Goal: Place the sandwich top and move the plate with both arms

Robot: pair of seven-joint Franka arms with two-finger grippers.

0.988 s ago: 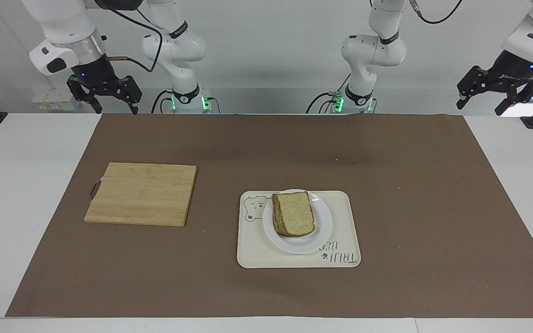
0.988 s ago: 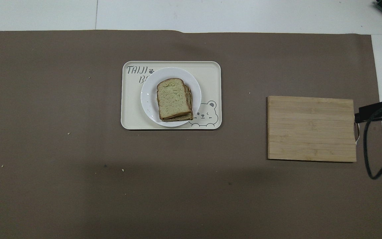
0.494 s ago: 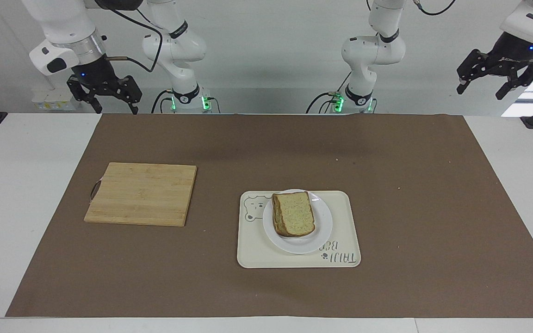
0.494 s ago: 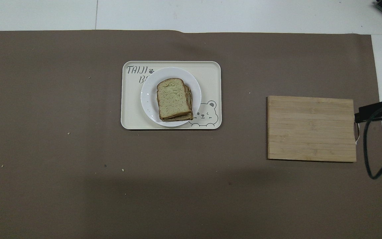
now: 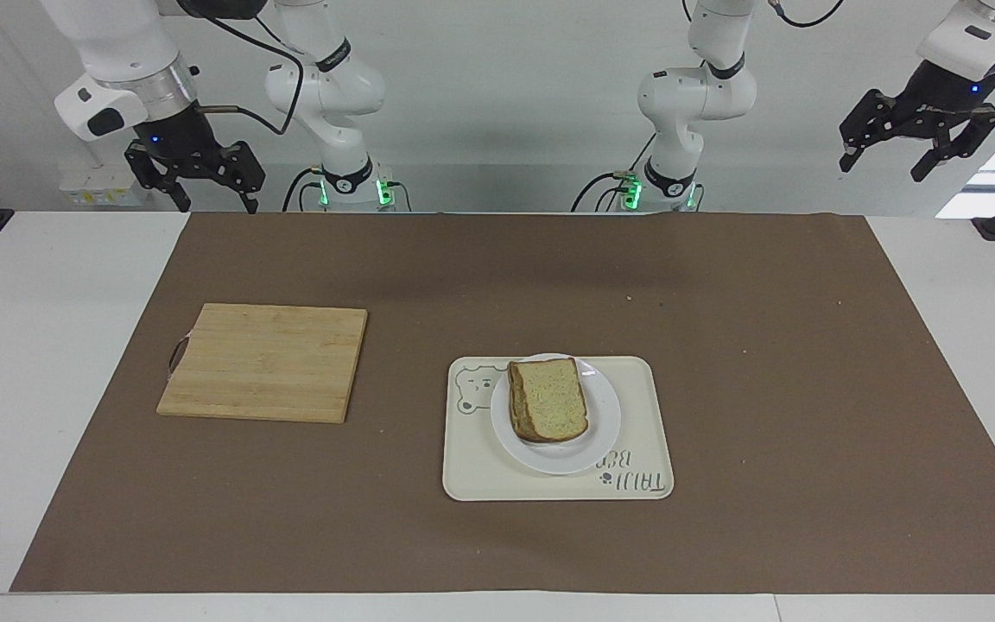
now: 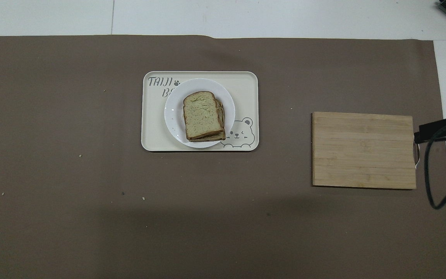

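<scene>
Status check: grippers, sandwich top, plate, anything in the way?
Left gripper and right gripper open, raised, holding nothing. Sandwich top stacked on plate, plate on tray. Nothing blocking.

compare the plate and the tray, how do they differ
The plate is round and plain white; the tray is rectangular, cream, printed with a bear and lettering. The plate is smaller and sits on the tray, while the tray lies on the brown mat. The plate carries the sandwich; the tray carries the plate. Both lie flat, untouched.
</scene>
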